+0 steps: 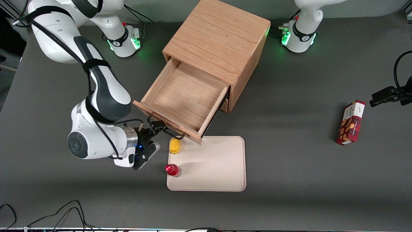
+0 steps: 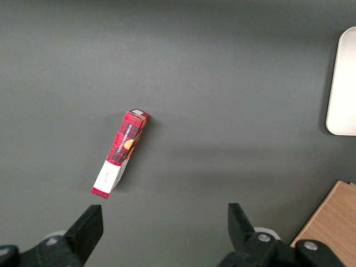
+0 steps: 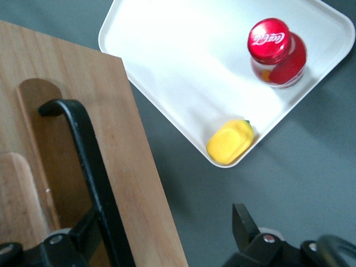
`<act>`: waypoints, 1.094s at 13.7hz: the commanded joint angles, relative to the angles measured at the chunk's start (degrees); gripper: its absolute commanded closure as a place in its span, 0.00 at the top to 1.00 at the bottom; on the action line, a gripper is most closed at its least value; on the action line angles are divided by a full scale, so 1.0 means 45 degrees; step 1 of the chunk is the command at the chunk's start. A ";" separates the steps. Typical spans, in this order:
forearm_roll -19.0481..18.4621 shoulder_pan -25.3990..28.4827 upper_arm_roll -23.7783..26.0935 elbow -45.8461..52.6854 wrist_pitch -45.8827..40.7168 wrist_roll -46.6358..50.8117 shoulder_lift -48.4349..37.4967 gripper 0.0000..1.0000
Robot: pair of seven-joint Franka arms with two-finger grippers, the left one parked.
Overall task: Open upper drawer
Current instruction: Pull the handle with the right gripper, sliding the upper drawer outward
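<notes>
Front view: upper drawer (image 1: 185,100) is pulled well out of the oak cabinet (image 1: 219,42), interior bare wood. Its front panel faces the camera side, with the black wire handle (image 1: 165,130) running along it. The gripper (image 1: 154,132) sits at the working arm's end of that handle, right against the drawer front.

Right wrist view: fingers spread wide; one finger (image 3: 83,231) lies against the handle (image 3: 89,172), the other finger (image 3: 245,222) stands apart over bare table, well clear of the drawer front (image 3: 133,167). Nothing is clamped between them.

Just beside the gripper, nearer the front camera, lies a cream tray (image 1: 219,167). A yellow object (image 1: 174,146) rests in the tray corner closest to the gripper; a red-capped bottle (image 1: 173,170) stands upright on the same tray edge, a little farther from the gripper. A red box (image 1: 351,122) lies far from the gripper, toward the parked arm's end of the table.
</notes>
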 commanded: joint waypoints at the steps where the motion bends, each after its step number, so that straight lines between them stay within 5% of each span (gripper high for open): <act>1: -0.0156 -0.0002 -0.0166 0.0775 -0.0328 -0.0488 0.0348 1.00; 10: -0.0176 0.0018 -0.0812 0.2201 -0.0776 -0.0801 0.0974 1.00; 15: 0.0000 -0.0021 -0.0714 0.2221 -0.1088 -0.0820 -0.0194 1.00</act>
